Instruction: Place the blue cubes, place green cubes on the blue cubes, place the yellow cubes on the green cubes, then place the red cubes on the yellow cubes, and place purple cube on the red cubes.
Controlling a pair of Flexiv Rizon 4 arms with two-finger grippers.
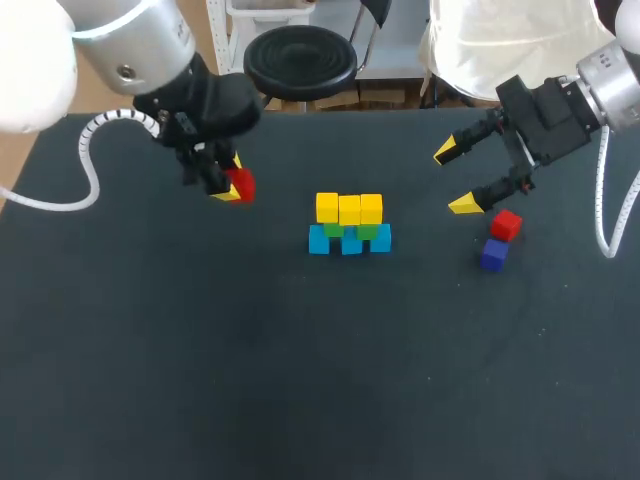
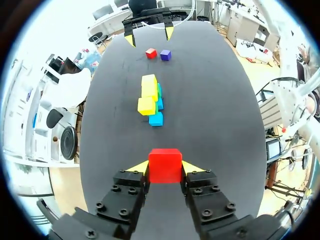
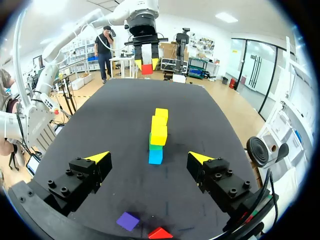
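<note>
- Bench point(image 1: 300, 380): dark surface, carries everything listed.
- Stack, mid-bench: blue cubes point(image 1: 348, 241) at the base, green cubes point(image 1: 367, 231) on them, yellow cubes point(image 1: 349, 208) on top.
- Left claw point(image 1: 228, 188): pinching one red cube point(image 1: 241, 185), left of the stack.
- Right claw point(image 1: 454, 177): spread wide, near loose red cube point(image 1: 506, 224) and purple cube point(image 1: 493, 254).

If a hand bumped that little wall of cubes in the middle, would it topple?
Probably. The stack looks like loose cubes, three layers high, so a nudge would likely scatter them. Its yellow row looks uneven and would probably fall first.
</note>
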